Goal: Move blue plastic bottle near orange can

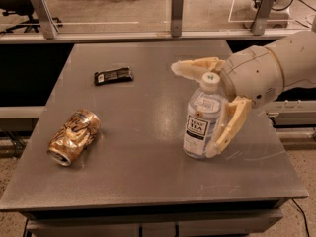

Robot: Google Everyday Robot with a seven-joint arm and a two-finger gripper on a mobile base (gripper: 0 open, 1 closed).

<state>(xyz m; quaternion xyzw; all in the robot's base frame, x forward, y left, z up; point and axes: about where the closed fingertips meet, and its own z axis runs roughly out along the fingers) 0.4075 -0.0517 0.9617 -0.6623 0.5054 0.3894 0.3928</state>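
The blue plastic bottle [201, 118] stands upright on the grey table [148, 132], right of centre, with a white cap and a "TEA" label. My gripper [197, 110] comes in from the right and is open, one cream finger [195, 66] behind the bottle's cap and the other finger [228, 128] in front of its right side, so the bottle stands between them. The fingers are not closed on it. The orange can [73, 136] lies crushed on its side at the table's left front, well apart from the bottle.
A small flat black snack wrapper [113, 75] lies at the table's back left. A rail with metal posts [177, 6] runs behind the table. The table's front edge is close below the bottle and can.
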